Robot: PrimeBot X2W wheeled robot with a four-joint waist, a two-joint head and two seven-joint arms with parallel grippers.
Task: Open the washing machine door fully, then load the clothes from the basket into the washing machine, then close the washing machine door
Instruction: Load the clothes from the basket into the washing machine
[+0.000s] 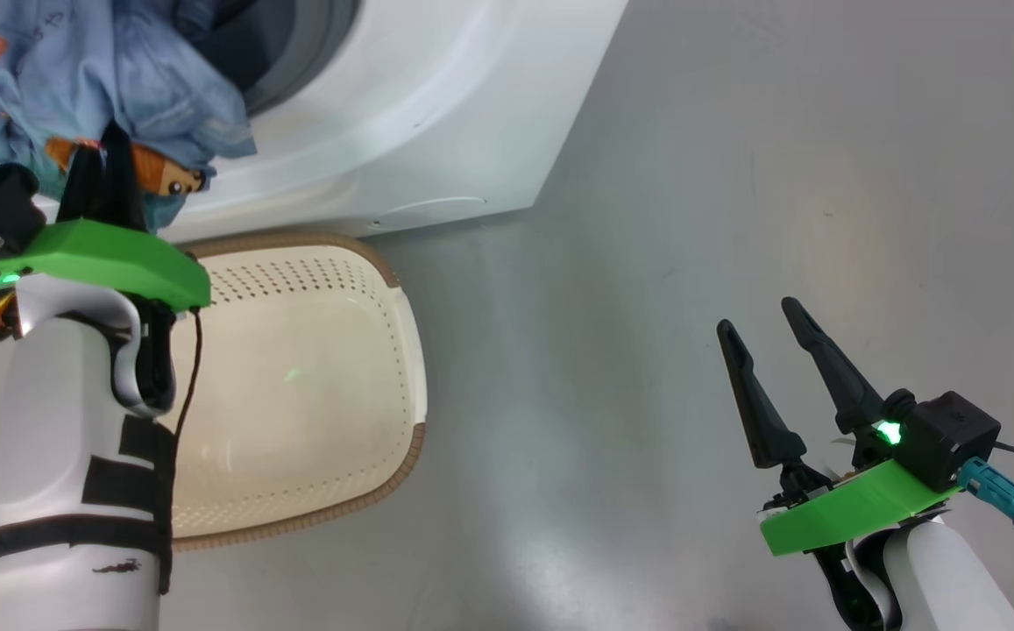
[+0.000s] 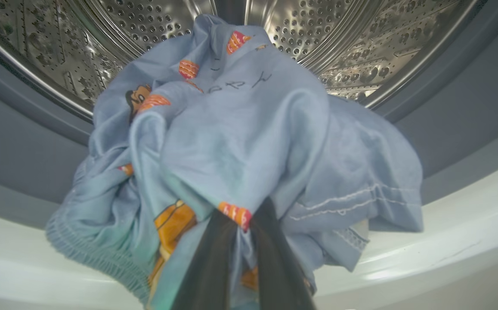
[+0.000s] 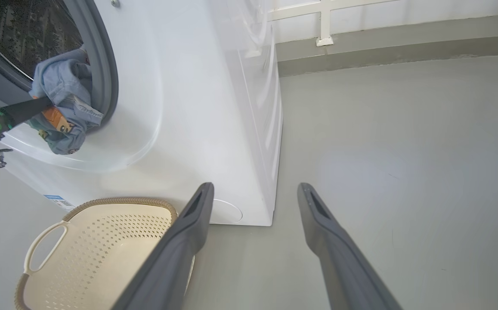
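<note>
White washing machine [image 1: 436,114] is faced, empty basket [image 1: 314,421] set at its front edge. Loading is judged underway: clothes [image 2: 240,142] are draped over the opening's lower lip, pinched by the left gripper [image 1: 108,162]; right gripper [image 1: 759,315] is spread. Deeper push, then release, seems called for.

Clothes [image 2: 240,142]: soft light-blue cloth, matt, creased. Drum [image 2: 352,34]: shiny perforated steel. Gasket [image 2: 25,146]: grey matt rubber. Washing machine [image 1: 436,114]: glossy smooth white casing. Basket [image 1: 314,386]: cream perforated plastic, brown braided rim. Floor [image 1: 734,175]: smooth grey, slight sheen.
</note>
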